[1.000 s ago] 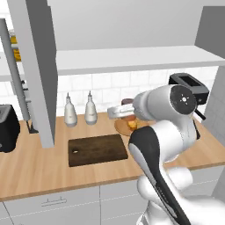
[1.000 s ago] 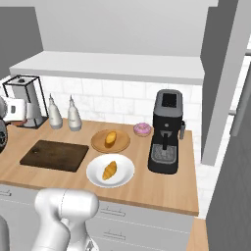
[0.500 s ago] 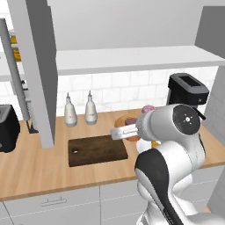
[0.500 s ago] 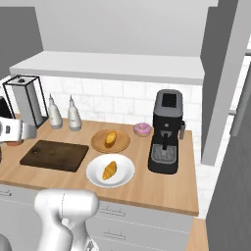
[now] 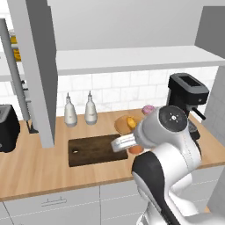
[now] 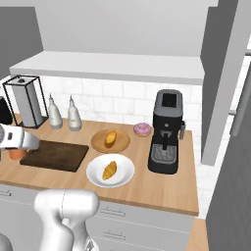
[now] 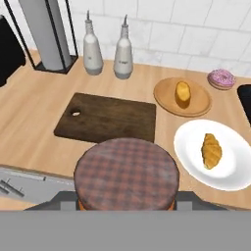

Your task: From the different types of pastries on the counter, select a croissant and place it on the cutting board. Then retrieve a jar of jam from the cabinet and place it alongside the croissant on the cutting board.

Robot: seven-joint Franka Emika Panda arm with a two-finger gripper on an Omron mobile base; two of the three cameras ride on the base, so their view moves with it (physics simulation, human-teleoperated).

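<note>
My gripper is shut on the jar of jam, whose brown checked lid hides the fingertips in the hand view. The jar's orange body hangs at the near right corner of the dark cutting board, above the counter. The board is bare. The croissant lies on a white plate to the right of the board. A yellow-orange bun rests on the round light-wood plate. The pink doughnut lies beside the coffee machine.
Two white bottles stand behind the board by the tiled wall. A black coffee machine stands at the right, a paper-towel holder at the left. A dark toaster sits far left. The wall cabinet's shelf overhangs the counter.
The arm has swung down and toward the counter's front, carrying the jar from bottle height to the board's near right corner. The pastries and the board have not moved.
</note>
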